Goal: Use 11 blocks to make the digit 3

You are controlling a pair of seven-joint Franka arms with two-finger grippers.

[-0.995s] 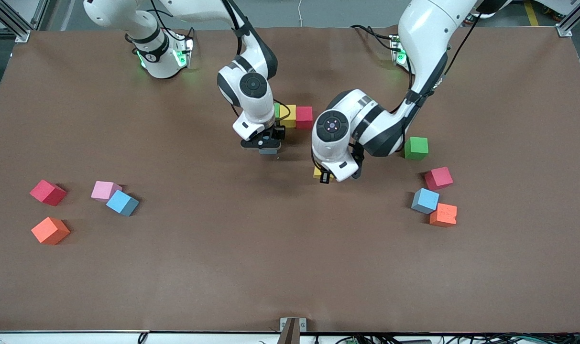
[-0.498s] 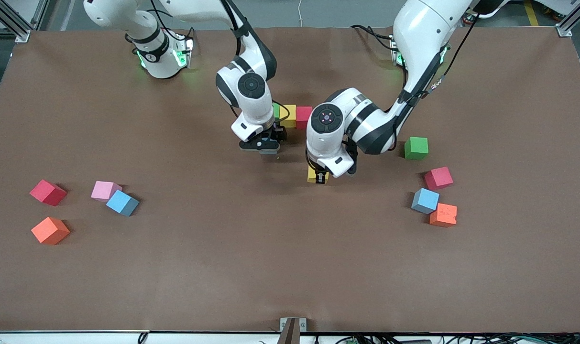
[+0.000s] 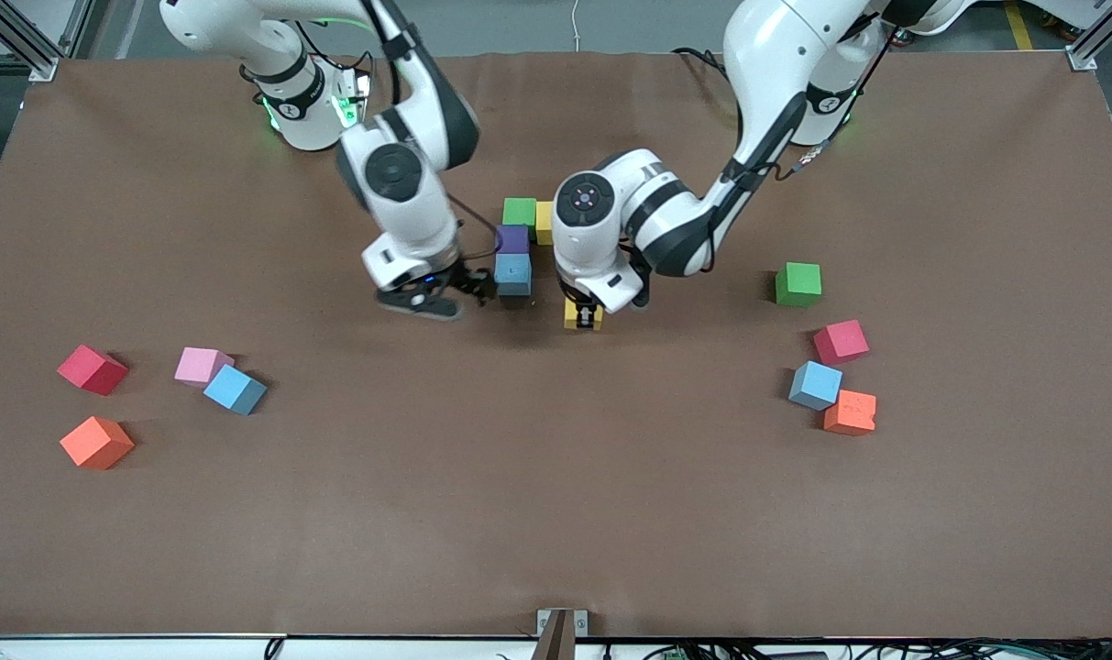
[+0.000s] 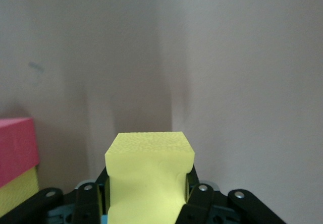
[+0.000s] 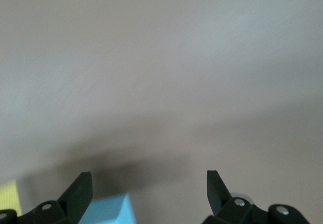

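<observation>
We are starting at the right arm's end of the table, where four loose blocks are lying: a red block [image 3: 92, 369], a pink block [image 3: 203, 365] touching a light blue block [image 3: 235, 390], and an orange block [image 3: 96, 442] nearest the front camera.

Moving toward the middle, the right gripper [image 3: 441, 293] is hanging well above the table with its jaws spread wide and empty, just beside the column of the digit 3 [image 3: 519, 240].

The figure is looking nearly half built. A green cube [image 3: 520, 211] and a yellow cube [image 3: 544, 223] are sitting side by side in the farthest row. A purple cube [image 3: 512, 239] and a light blue cube [image 3: 512, 273] are running nearer to the camera from the green one. A red cube [image 4: 17, 148] is showing only in the left wrist view, beside a yellow one.

The left gripper [image 3: 585, 317] is clamping a yellow block [image 4: 150, 173] between its fingers, over the table near the light blue cube. We are judging this the placing step. The next move is calling for setting it square and flush, probably starting the middle row.

Toward the left arm's end, a green block [image 3: 798, 283], another red block [image 3: 840, 341], another light blue block [image 3: 814, 384] and another orange block [image 3: 850, 412] are waiting.
</observation>
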